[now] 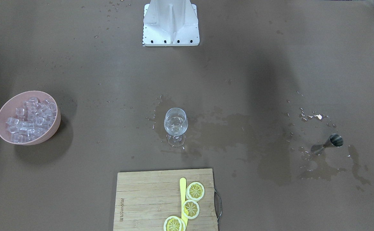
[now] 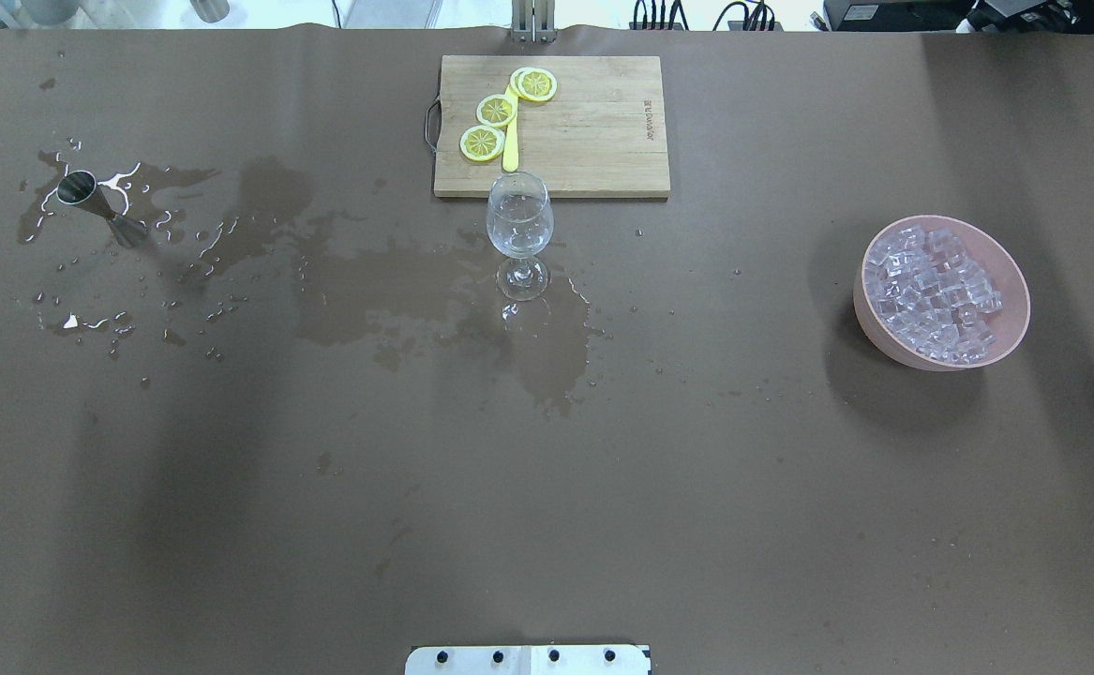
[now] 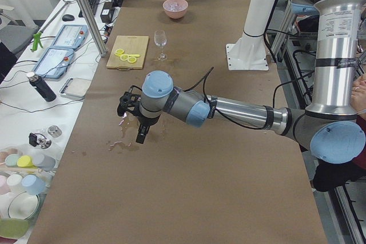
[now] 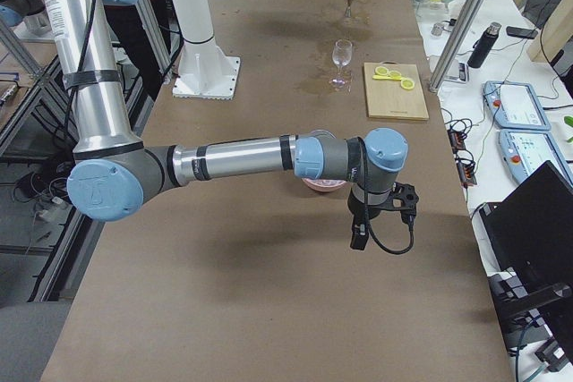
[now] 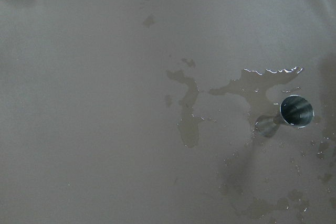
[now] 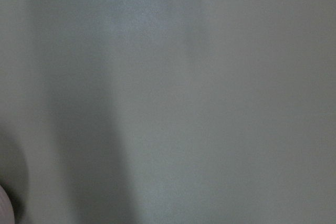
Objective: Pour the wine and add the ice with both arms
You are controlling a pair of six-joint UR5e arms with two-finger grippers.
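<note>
A clear wine glass [image 1: 175, 123] stands upright mid-table with a little clear wine [image 1: 175, 127] in its bowl; it also shows in the overhead view [image 2: 519, 220]. Ice cubes [image 1: 29, 120] fill a pink bowl [image 2: 1015, 333] on the robot's right side. A steel jigger [image 2: 97, 202] stands on the wet table top on the robot's left and shows in the left wrist view [image 5: 296, 111]. My left gripper [image 3: 140, 135] hangs above the table near the jigger's wet patch. My right gripper [image 4: 358, 237] hangs near the bowl. Both show only in the side views, so I cannot tell whether they are open or shut.
A wooden cutting board [image 2: 593, 131] with lemon slices [image 2: 497, 111] and a yellow stick [image 2: 510, 150] lies just beyond the glass. Wet spill patches [image 2: 397, 281] spread from the jigger to the glass. The white mounting bracket [image 1: 170, 24] sits at the robot's base.
</note>
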